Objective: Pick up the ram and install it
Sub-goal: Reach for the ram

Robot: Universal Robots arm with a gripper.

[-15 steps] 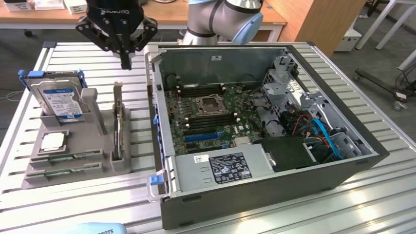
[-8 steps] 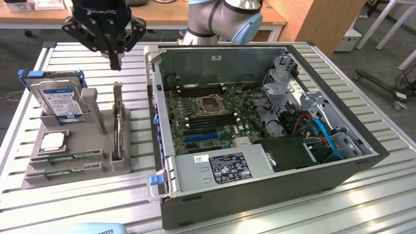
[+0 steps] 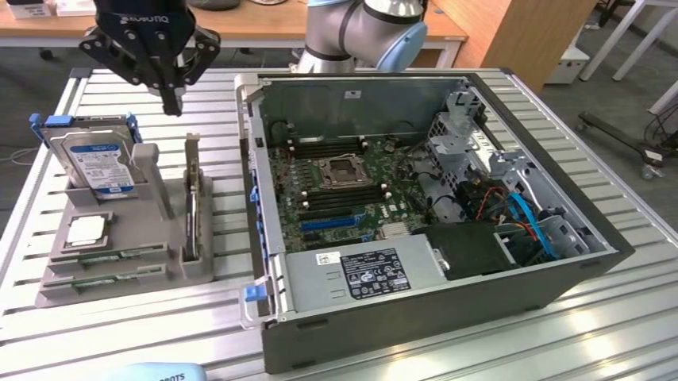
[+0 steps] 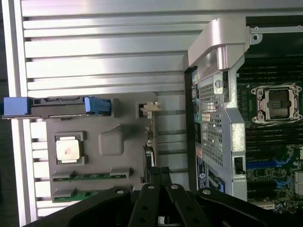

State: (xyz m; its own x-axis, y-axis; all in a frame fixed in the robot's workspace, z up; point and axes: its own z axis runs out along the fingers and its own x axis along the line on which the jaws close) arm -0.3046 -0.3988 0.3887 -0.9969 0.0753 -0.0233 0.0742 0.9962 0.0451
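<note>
The gripper (image 3: 170, 101) hangs above the table (image 3: 127, 333), high over the side of the holder (image 3: 138, 292) nearest the case (image 3: 424, 317). Its fingers are pressed together and carry nothing. The ram (image 3: 122, 255) lies flat in a slot at the near end of the holder, well apart from the gripper; a second stick (image 3: 106, 278) lies parallel just beside it, nearer the holder's edge. On the same holder, a processor (image 3: 87, 230) lies flat behind the sticks, a hard drive (image 3: 95, 163) stands on edge behind that, and a card (image 3: 190, 214) stands upright on the case side. The case lies open on its side, with the board's socket (image 3: 341, 171) exposed. In the wrist view, the closed gripper (image 4: 158, 171) points toward the holder (image 4: 111, 142); the ram (image 4: 92, 176) and second stick (image 4: 71, 195) are seated in their slots.
</note>
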